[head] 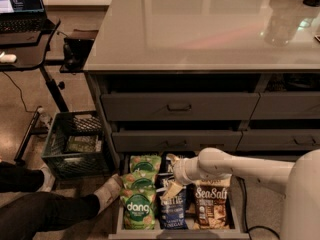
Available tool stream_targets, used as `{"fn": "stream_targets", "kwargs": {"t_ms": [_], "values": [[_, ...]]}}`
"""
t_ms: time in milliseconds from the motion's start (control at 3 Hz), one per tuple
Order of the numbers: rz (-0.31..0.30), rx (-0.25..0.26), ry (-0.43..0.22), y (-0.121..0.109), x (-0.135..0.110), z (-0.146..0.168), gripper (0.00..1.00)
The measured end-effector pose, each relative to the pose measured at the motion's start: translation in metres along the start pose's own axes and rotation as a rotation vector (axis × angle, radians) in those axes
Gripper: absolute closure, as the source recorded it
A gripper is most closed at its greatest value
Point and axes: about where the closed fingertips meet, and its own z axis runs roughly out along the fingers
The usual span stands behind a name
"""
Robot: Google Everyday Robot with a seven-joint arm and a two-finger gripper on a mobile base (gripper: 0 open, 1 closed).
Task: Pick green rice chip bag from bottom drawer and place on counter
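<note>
The bottom drawer (118, 223) stands pulled open under the counter (200, 29). In it lie several green rice chip bags; the front one (137, 210) shows white "dang" lettering, and two more (145, 165) lie behind it. Dark blue Kettle bags (173, 211) fill the middle and a brown-and-cream Sea Salt bag (211, 205) lies on the right. My gripper (169, 175) reaches in from the right on a white arm. It hangs over the middle row of blue bags, just right of the green bags.
Two closed grey drawers (177, 105) sit above the open one. A green crate (75, 149) stands on the floor to the left. A person's leg and shoe (107, 193) lie beside the drawer's left edge. A black desk with a laptop (22, 4) stands at upper left.
</note>
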Motion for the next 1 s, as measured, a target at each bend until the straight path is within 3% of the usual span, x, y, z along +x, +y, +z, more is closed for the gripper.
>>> {"fn": "stream_targets", "kwargs": {"t_ms": [333,667,1000], "values": [[0.037,-0.047,-0.026,0.004,0.015,0.033,0.0],[0.063,-0.131,-0.073,0.011,0.027,0.076,0.0],[0.07,-0.133,-0.078,0.01,0.029,0.079,0.0]]}}
